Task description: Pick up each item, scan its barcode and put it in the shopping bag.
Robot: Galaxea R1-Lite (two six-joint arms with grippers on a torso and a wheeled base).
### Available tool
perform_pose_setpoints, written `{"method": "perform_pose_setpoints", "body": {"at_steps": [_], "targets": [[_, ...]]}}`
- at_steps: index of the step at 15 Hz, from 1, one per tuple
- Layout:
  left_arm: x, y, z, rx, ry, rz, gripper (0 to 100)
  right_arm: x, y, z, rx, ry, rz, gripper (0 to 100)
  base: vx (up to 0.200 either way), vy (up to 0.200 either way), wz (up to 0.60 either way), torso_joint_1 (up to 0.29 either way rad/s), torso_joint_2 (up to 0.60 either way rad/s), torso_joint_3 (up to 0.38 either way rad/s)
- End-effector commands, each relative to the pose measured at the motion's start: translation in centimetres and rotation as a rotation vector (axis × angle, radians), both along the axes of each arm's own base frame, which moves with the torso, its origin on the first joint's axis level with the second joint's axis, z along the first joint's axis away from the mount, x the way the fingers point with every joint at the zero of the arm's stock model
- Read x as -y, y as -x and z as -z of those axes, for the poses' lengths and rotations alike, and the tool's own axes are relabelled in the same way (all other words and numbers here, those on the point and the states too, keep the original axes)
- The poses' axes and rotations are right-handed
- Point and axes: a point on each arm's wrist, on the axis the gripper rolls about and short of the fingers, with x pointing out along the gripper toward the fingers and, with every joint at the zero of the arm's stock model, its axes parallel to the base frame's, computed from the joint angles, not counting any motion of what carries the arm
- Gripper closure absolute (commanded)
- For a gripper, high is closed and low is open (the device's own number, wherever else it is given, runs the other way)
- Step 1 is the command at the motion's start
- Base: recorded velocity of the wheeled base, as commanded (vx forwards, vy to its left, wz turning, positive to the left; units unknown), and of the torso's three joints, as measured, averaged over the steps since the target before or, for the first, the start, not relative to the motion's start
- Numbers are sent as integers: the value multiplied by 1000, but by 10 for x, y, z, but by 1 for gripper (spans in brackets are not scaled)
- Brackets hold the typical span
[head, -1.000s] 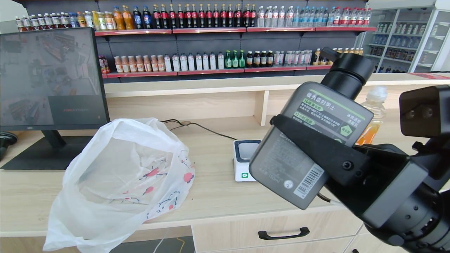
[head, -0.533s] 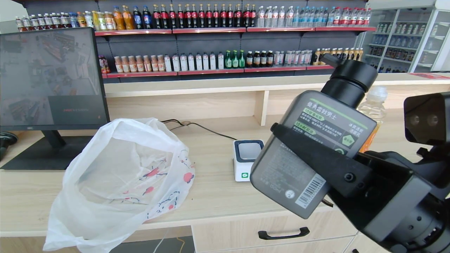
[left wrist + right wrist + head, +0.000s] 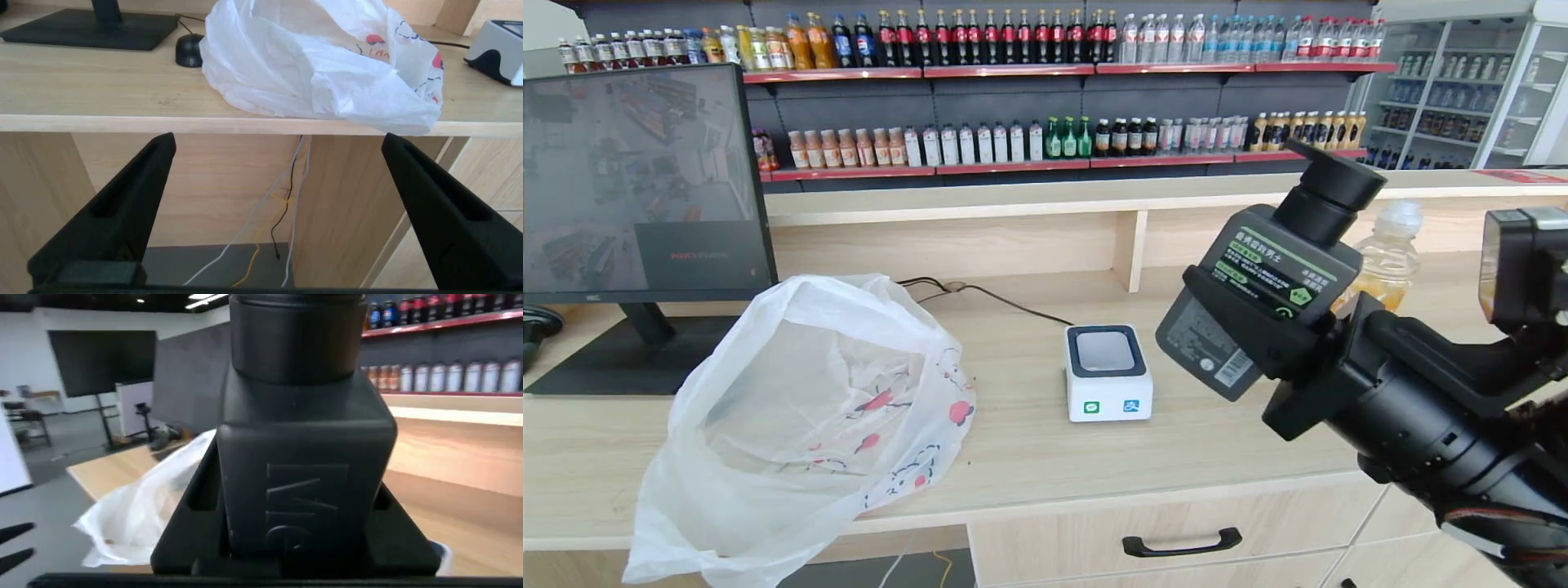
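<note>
While right fingers (image 3: 1274, 343) clamp the tilted bottle (image 3: 1270, 265) aloft, left fingers (image 3: 122, 220) gape in front of the counter.

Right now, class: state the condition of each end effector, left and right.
Left end effector: open, holding nothing.
Right end effector: closed on the dark grey pump bottle.

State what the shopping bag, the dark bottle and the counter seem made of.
Shopping bag: thin translucent plastic film, crinkled, see-through. Dark bottle: likely matte grey plastic, moulded body, black cap. Counter: pale wood-grain surface, possibly laminate; cannot tell.
</note>
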Motion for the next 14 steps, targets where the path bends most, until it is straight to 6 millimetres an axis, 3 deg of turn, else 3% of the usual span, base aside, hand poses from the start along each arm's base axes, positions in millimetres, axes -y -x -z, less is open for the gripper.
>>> {"method": "perform_pose_setpoints", "body": {"at_steps": [1,4,9,12,14], "targets": [[0,0,0,1,0,0,0,5,-10,11,-22,42,101,100,0,0,0,0,0,0],[0,0,0,1,0,0,0,17,-21,17,-72,34,391,100,0,0,0,0,0,0],[0,0,0,1,1,0,0,39,-33,24,-99,53,506,100,0,0,0,0,0,0],[0,0,0,1,3,0,0,46,-46,16,-76,22,551,100,0,200,0,1,2,1],[0,0,0,1,3,0,0,44,-46,23,-94,44,548,100,0,200,0,7,2,5]]}}
